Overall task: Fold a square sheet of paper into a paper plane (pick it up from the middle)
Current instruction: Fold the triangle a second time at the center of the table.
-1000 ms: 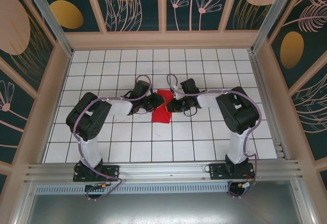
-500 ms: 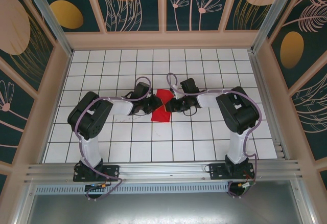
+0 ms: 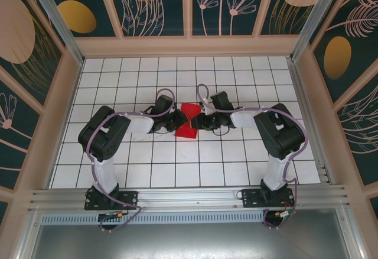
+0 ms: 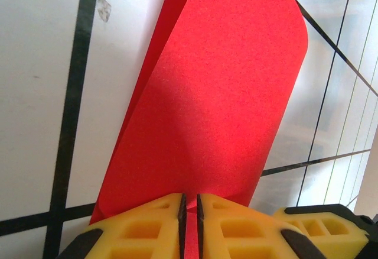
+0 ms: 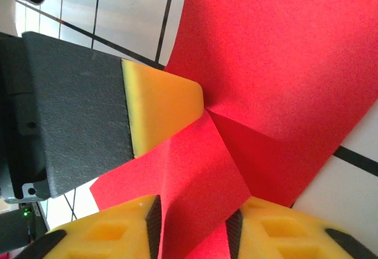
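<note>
There is 1 red sheet of paper (image 3: 188, 126), creased into several flaps. There is 1 white-tiled worktop (image 3: 207, 164). There are 2 robot arms, the left arm (image 3: 106, 138) and the right arm (image 3: 277, 132). There are 2 pincers, the left pincer (image 4: 189, 198) and the right pincer (image 5: 192, 214). Each has 2 yellow fingers (image 4: 230, 211), 4 in all.

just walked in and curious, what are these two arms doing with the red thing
They are folding the square sheet of paper, which is creased, with a raised flap. The left gripper has its fingers slightly apart at one edge. The right gripper has its fingers apart around the flap. No plane shape yet.
</note>
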